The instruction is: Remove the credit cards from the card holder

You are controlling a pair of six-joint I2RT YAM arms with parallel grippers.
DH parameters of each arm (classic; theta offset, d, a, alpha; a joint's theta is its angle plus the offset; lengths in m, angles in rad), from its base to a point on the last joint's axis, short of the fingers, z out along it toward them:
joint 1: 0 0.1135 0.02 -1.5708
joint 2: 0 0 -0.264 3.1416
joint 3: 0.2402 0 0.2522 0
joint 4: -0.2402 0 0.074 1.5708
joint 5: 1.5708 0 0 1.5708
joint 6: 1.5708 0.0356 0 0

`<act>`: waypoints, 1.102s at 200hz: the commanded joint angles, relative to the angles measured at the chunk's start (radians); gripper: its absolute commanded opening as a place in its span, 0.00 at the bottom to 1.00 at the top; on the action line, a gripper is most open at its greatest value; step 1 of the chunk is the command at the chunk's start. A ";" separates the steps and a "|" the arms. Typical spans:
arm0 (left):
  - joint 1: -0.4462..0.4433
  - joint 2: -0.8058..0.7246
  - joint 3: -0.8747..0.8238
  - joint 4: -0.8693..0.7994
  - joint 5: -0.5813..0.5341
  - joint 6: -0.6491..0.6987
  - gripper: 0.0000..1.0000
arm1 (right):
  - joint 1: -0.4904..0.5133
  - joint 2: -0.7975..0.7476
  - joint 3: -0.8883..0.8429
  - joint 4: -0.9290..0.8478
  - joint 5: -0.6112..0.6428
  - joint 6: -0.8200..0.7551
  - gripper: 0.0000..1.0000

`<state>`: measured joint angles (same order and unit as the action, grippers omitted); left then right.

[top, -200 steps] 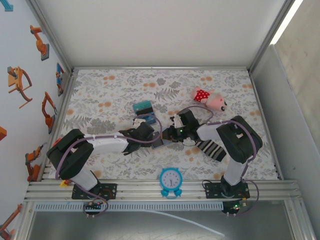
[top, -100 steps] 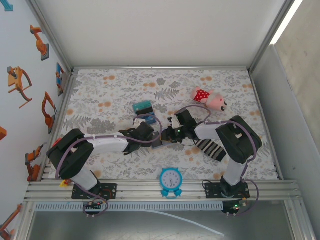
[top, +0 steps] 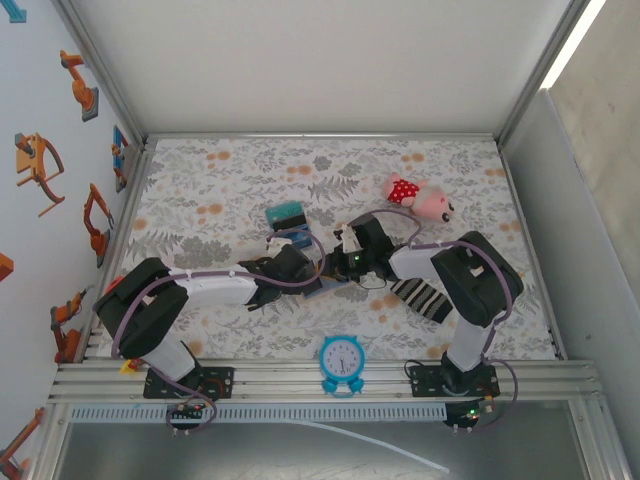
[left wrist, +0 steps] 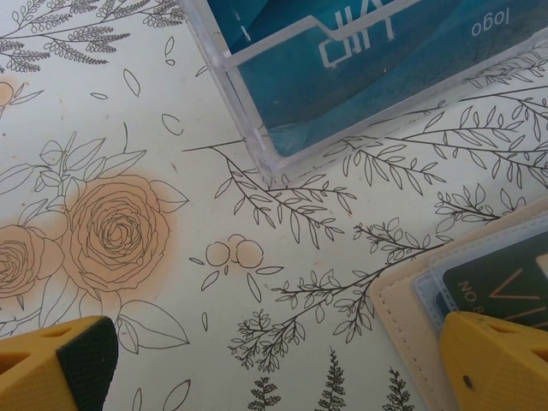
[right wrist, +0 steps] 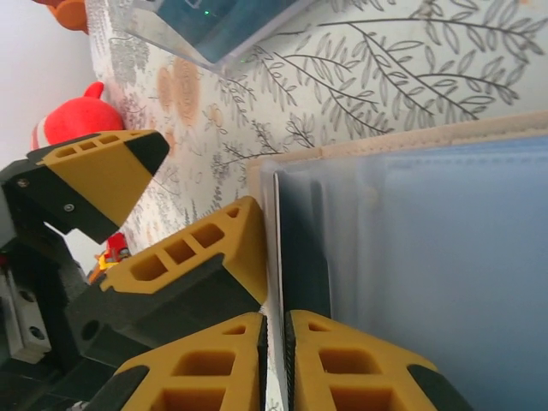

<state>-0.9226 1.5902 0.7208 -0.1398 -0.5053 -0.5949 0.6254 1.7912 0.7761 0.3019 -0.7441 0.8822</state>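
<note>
While left fingers gape, right fingers near card.

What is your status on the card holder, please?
Left pincer open, finger over the flat tan bifold wallet. Right pincer slightly open at a thin dark teal card in it. Clear plastic card box nearby, not obstructing.

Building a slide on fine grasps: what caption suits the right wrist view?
Right gripper reaches for the edge of a credit card at the open card holder.
</note>
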 commanded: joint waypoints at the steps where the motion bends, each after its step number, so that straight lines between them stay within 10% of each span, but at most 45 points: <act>1: -0.007 0.020 0.013 -0.050 -0.006 0.019 0.97 | 0.007 0.011 -0.008 0.082 -0.046 0.035 0.13; 220: -0.013 0.052 0.046 -0.068 -0.016 0.027 0.97 | -0.049 0.105 -0.052 0.379 -0.175 0.184 0.17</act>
<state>-0.9287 1.6180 0.7536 -0.1566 -0.5255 -0.5884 0.5804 1.8946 0.7319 0.5938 -0.8787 1.0386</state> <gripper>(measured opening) 0.970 0.172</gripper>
